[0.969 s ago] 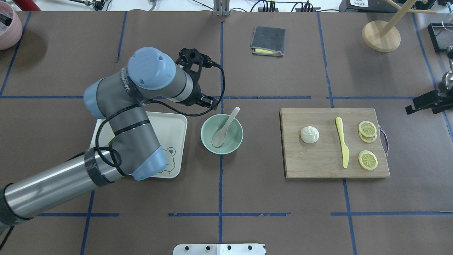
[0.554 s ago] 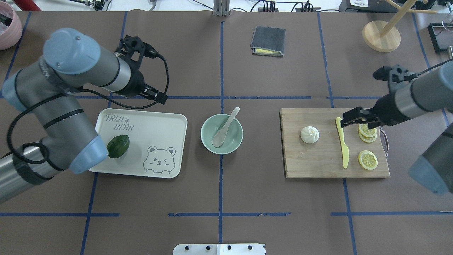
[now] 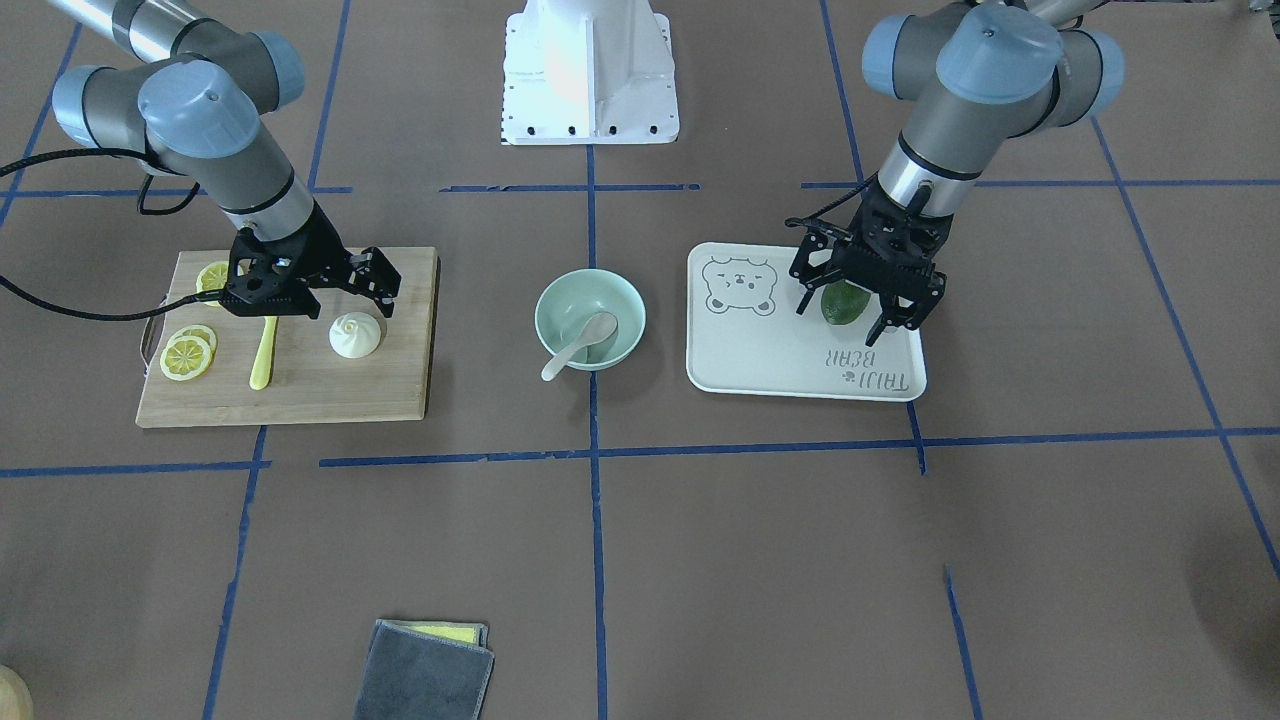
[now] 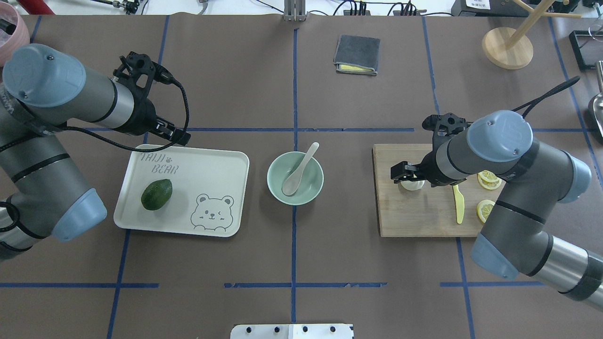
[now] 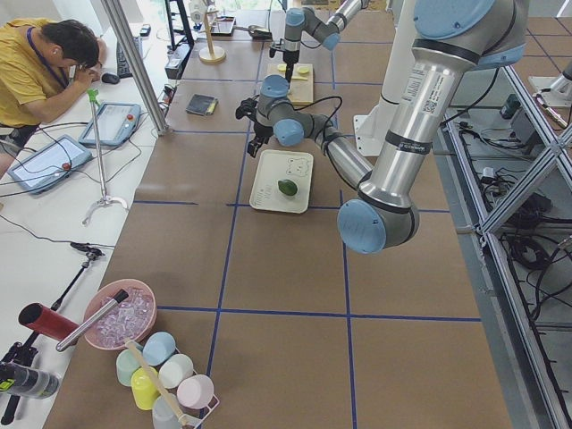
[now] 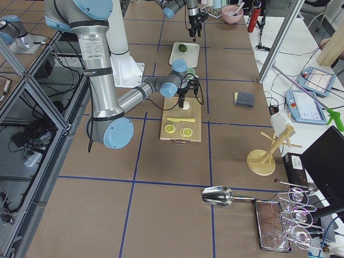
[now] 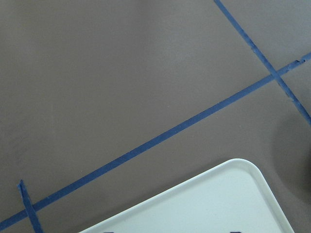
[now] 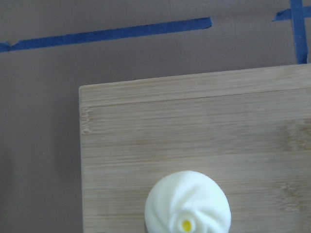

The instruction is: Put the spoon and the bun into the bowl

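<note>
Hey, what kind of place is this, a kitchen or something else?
Probably a robotics lab workcell, not a kitchen: a left arm and a right arm reach over a table gridded with blue tape, and an operator sits alongside with a tablet.

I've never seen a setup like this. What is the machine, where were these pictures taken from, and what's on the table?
It is a robot with two jointed arms, each ending in a two-finger gripper, a kind of claw. One picture looks down from behind the robot, one faces it across the table, two look along the table from its ends, and two come from small cameras on the wrists. On the brown table are a green bowl with a white spoon already in it, a wooden board with a white bun, a yellow knife and lemon slices, and a tray with an avocado. The right gripper hangs open just over the bun. The left gripper hangs open near the tray's edge. Neither holds anything.
</note>
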`<state>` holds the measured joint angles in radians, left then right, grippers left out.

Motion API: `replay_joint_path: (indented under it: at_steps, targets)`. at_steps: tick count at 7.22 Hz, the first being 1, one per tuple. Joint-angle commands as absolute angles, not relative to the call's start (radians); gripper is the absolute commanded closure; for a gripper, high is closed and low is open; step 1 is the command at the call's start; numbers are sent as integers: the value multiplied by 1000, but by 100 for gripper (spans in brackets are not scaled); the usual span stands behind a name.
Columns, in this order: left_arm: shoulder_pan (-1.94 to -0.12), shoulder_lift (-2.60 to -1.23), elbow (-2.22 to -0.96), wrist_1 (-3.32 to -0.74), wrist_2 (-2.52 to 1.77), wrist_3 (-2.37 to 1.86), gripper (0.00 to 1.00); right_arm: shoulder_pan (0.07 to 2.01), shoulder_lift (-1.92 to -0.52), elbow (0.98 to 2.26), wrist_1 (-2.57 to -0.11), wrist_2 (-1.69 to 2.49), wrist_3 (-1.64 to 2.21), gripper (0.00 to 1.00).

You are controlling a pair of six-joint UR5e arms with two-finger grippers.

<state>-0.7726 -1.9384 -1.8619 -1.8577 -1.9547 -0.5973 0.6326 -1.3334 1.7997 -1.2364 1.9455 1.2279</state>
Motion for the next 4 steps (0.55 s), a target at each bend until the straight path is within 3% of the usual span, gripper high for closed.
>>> replay_joint_path:
  at_steps: [1, 4]
  targets:
    - [-773, -1936, -1867, -1858, -1953, -598, 15, 630, -1319, 1767, -1243, 1937, 1230, 3]
    - [-773, -1936, -1871, -1858, -1953, -598, 15, 629, -1319, 1767, -1249, 1902, 1230, 15]
